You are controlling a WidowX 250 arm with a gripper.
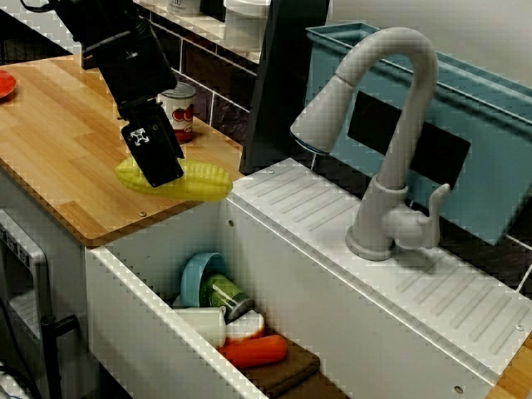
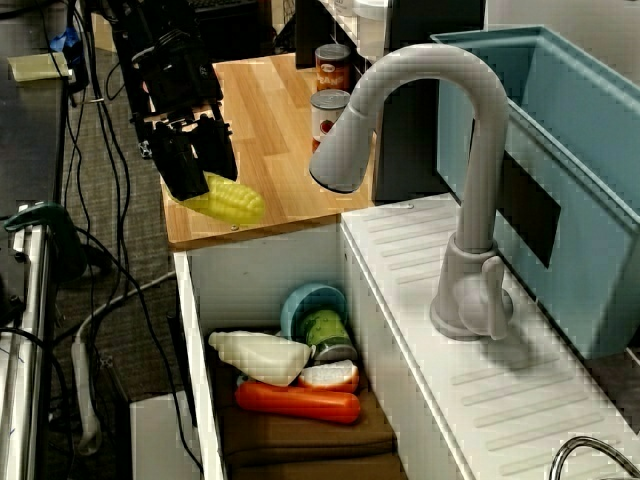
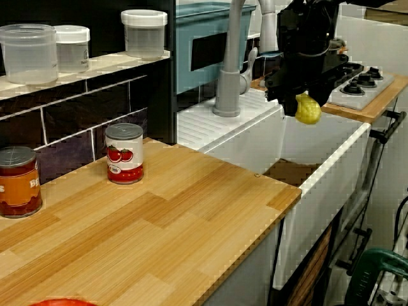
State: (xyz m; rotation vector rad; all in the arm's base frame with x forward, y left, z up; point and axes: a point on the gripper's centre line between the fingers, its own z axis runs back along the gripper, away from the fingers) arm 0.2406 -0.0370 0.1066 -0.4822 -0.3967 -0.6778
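Where the counter (image 1: 58, 141) meets the sink (image 1: 141, 324), a corn cob (image 1: 199, 181) is shown held in the claw (image 2: 207, 183), left of centre in the view over the sink front. The two black fingers are closed against the cob's sides near one end, so that most of its length juts out toward the sink. The jaws are parted only by the cob's thickness. In the view across the counter the cob is seen end-on at upper right, hanging beneath the claw and, as far as can be judged, lifted off the wood.

The step in hand is judged to be the carrying of the cob at the counter's edge. Because the grip is off-centre, a firm, even squeeze is advised, and jerks are best avoided lest the smooth cob pivot or slip between the fingers. The cob should be carried level, and high enough that its free end is not caught on the counter's lip or the sink's white rim.

The basin below is crowded: a blue bowl (image 1: 198, 278), a green can (image 1: 226, 295), a white bottle (image 2: 260, 355) and a carrot (image 1: 253, 351) are seen on a brown cloth (image 1: 291, 370). Any descent there is better made slowly, toward a bare patch. The faucet (image 1: 414, 108) at right and the tomato can (image 1: 179, 112) behind the arm are well apart from the claw.
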